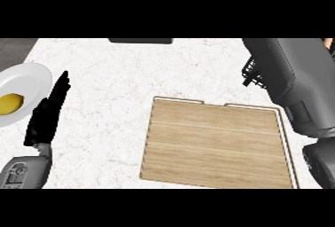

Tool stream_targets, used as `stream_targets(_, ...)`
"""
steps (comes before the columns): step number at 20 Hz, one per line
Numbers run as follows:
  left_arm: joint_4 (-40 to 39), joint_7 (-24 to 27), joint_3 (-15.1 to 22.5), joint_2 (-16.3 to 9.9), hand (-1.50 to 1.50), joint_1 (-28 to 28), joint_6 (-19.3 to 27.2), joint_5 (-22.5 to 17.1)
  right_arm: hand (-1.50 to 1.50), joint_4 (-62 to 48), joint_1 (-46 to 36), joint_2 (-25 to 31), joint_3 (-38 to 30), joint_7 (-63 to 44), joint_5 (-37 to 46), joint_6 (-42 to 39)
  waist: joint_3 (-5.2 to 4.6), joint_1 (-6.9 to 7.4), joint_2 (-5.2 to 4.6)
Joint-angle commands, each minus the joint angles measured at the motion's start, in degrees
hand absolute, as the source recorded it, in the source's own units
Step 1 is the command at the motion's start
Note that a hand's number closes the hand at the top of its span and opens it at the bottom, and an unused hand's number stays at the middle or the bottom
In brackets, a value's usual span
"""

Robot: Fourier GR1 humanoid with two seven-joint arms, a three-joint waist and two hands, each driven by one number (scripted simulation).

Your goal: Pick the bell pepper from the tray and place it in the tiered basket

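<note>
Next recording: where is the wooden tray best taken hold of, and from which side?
The wooden tray is probably best gripped at its left edge, from the left: it lies flat, that edge is unobstructed and nearest the left hand; the right forearm overhangs its right rim.

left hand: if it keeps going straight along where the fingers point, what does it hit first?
Probably nothing. The left hand has straight fingers aimed up-view and slightly right, over bare counter. The white plate with the yellow item sits just left of that line; height above the counter is unclear.
</note>
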State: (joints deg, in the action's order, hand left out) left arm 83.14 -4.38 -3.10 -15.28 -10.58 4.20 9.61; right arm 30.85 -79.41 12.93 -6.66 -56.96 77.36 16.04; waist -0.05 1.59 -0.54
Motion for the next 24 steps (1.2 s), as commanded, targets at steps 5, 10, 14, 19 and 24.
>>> stream_targets(5,-0.6,1.65,-1.87,-1.46,0.0,-0.16,-1.15,-0.84,1.5,-8.43,-0.89,8.77,2.61,0.08,5.67,-8.8,-0.03,-0.49,0.17)
stream_targets(10,3.1,-1.52,-1.25,-0.94,0.0,1.36,-1.68,-0.64,1.5,-7.46,4.94,10.02,2.46,2.33,5.71,-4.15,0.05,-0.68,0.36)
stream_targets(14,2.39,-1.71,0.29,1.41,0.0,1.59,0.47,1.49,1.5,-8.54,5.26,14.16,-0.02,10.59,2.47,-6.16,0.06,-0.81,0.28)
stream_targets(19,-0.76,0.71,-1.5,0.8,0.0,-0.27,-0.41,0.54,1.5,-6.82,9.56,14.87,-3.93,16.7,-2.8,-3.23,0.07,-1.09,0.26)
stream_targets(24,0.24,1.05,-2.85,-0.47,0.0,2.17,-1.48,0.19,1.5,-4.02,12.88,12.93,-5.71,17.04,-6.4,-5.49,0.06,-1.21,0.54)
